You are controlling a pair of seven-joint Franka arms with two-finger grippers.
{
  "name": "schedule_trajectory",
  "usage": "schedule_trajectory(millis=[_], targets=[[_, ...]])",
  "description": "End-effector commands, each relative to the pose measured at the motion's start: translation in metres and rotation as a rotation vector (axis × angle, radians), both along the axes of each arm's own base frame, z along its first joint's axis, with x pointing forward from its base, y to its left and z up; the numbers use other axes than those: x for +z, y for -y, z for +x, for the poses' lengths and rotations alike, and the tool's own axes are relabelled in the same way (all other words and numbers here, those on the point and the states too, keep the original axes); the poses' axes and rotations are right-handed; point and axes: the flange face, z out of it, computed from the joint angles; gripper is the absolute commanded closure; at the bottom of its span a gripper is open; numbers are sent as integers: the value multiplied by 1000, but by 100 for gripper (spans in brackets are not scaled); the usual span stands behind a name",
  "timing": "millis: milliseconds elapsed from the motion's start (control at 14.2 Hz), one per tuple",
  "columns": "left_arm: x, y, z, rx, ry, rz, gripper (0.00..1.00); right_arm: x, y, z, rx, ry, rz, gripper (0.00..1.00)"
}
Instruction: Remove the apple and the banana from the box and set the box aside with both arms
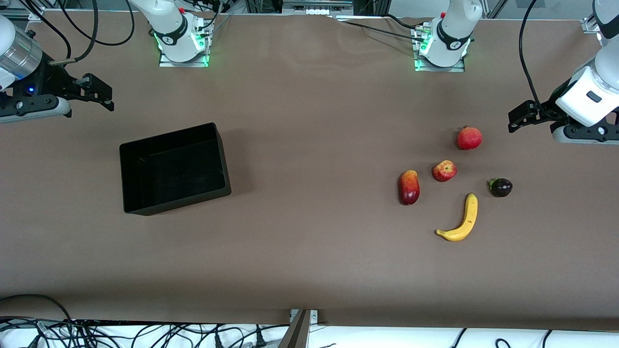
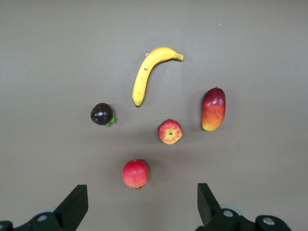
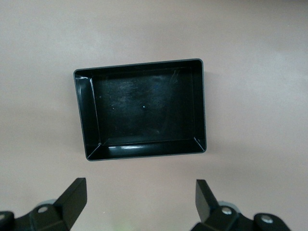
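Observation:
The black box (image 1: 167, 131) stands empty toward the right arm's end of the table. It also fills the middle of the right wrist view (image 3: 139, 63). My right gripper (image 1: 99, 94) (image 3: 139, 185) hangs open over bare table beside it. Toward the left arm's end lie the pomegranate (image 1: 469, 138) (image 2: 135, 173), apple (image 1: 444, 171) (image 2: 170, 132), mango (image 1: 408, 187) (image 2: 213, 109), dark purple fruit (image 1: 501, 187) (image 2: 101, 114) and banana (image 1: 463, 221) (image 2: 147, 77), all apart. My left gripper (image 1: 516, 117) (image 2: 142, 192) is open over bare table beside the pomegranate, holding nothing.
Both arm bases (image 1: 183, 38) (image 1: 442, 46) stand along the table's edge farthest from the front camera. Loose cables (image 1: 145, 333) and a metal bracket (image 1: 302, 326) lie past the nearest edge. Brown table surface (image 1: 314, 169) stretches between the box and the fruits.

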Motion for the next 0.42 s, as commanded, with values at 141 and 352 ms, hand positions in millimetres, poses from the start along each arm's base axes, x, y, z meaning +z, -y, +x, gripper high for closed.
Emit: schedule_trajectory(millis=[141, 352], targets=[[8, 4, 5, 4, 0, -4, 0, 4, 1, 2, -12, 7, -7, 0], [8, 5, 5, 1, 0, -4, 0, 7, 2, 3, -10, 12, -7, 0]])
